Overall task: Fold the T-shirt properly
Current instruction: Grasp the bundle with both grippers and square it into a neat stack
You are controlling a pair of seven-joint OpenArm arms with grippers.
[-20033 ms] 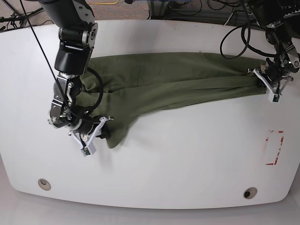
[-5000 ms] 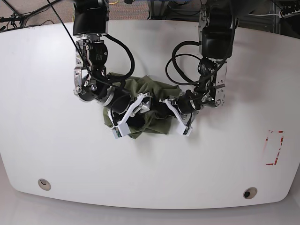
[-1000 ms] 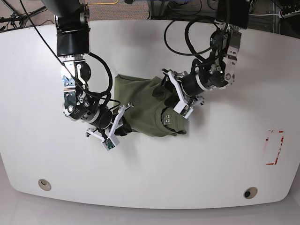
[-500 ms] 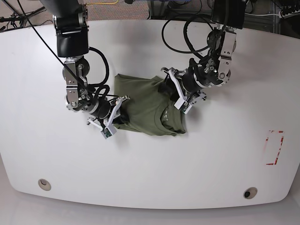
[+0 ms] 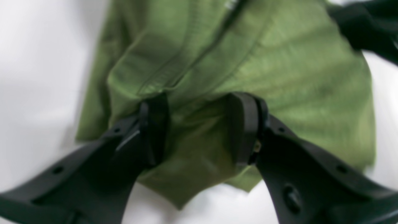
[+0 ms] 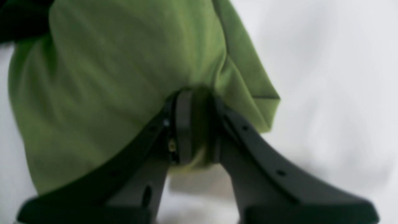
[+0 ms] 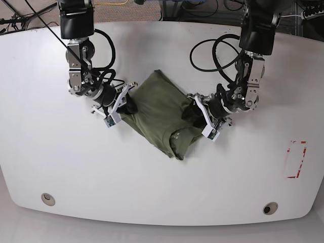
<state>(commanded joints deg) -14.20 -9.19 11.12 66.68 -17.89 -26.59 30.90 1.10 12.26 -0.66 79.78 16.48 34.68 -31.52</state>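
The T-shirt (image 7: 161, 114) is seen as a compact, roughly diamond-shaped olive-green bundle at the centre of the white table (image 7: 162, 182) in the base view, with one corner pointing to the lower middle of the frame and a ribbed collar edge visible near its lower right side.

The cloth is held at two opposite sides. In the base view the right gripper (image 7: 120, 105) is at the shirt's left edge, and in the right wrist view its black fingers (image 6: 189, 130) are drawn nearly together with a fold of green fabric pinched between them. The left gripper (image 7: 202, 115) is at the shirt's right edge; in the left wrist view its two fingers (image 5: 245, 124) stand apart, with bunched fabric filling the gap between them, and a hemmed seam is seen just above the left finger. Whether that fabric is firmly clamped cannot be told from the blurred view.

A red rectangular outline (image 7: 296, 159) is marked on the table near the right edge, well apart from the shirt.
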